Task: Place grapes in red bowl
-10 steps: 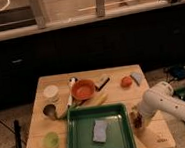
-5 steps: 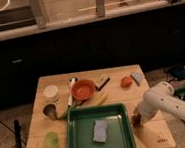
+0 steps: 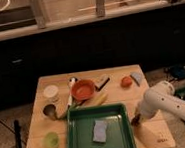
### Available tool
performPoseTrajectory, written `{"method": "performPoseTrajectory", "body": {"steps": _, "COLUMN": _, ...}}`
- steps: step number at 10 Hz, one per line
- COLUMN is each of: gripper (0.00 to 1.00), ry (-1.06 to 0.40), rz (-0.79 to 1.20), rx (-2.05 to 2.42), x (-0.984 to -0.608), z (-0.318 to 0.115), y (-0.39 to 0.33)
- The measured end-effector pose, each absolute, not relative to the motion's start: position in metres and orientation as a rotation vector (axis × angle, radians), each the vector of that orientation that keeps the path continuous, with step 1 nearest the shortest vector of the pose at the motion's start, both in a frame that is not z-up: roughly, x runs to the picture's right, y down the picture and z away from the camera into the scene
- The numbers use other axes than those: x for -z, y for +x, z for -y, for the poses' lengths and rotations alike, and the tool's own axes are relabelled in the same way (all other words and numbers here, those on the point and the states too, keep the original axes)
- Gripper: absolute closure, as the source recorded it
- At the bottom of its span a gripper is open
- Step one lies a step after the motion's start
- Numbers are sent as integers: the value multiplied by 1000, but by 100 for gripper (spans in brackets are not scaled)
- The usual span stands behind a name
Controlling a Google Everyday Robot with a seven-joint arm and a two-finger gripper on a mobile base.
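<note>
Closing on the grapes beside the tray

Nearest on the table (image 3: 159,135) sits the green tray (image 3: 75,141), with a grey-blue sponge (image 3: 99,130) lying in it. Just off the tray's right rim, the gripper (image 3: 137,116) is down at the tabletop on the end of the white arm (image 3: 162,100). A second ago its jaws stood wide over this same spot. Now they are drawn tight together, pinching what looks like the grapes (image 3: 135,120), a small dark reddish lump at the fingertips. The arm itself has hardly shifted, so the only real change is the grasp.

By my reading the pick is made but not yet lifted. Farther back and to the left the red bowl (image 3: 82,89) waits empty, well apart from the grapes. Carrying them there would mean rising clear of the tray's rim. The tomato (image 3: 126,81) sits behind, to be left alone
</note>
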State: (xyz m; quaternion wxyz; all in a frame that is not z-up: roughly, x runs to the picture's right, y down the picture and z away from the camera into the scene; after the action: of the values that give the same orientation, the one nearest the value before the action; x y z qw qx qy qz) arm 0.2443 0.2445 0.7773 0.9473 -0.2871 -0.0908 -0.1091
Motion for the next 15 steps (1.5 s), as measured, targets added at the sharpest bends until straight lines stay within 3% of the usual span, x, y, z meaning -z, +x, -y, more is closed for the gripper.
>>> {"method": "performPoseTrajectory", "body": {"steps": 4, "gripper": 99, "ry": -572, "rz": 180, "rx": 270, "x": -744, "z": -221, "y": 230}}
{"method": "performPoseTrajectory", "body": {"steps": 10, "gripper": 99, "ry": -571, "rz": 200, "rx": 333, "x": -728, "z": -213, "y": 210}}
{"method": "performPoseTrajectory", "body": {"steps": 15, "gripper": 93, "ry": -573, "rz": 226, "rx": 382, "x": -722, "z": -212, "y": 188}}
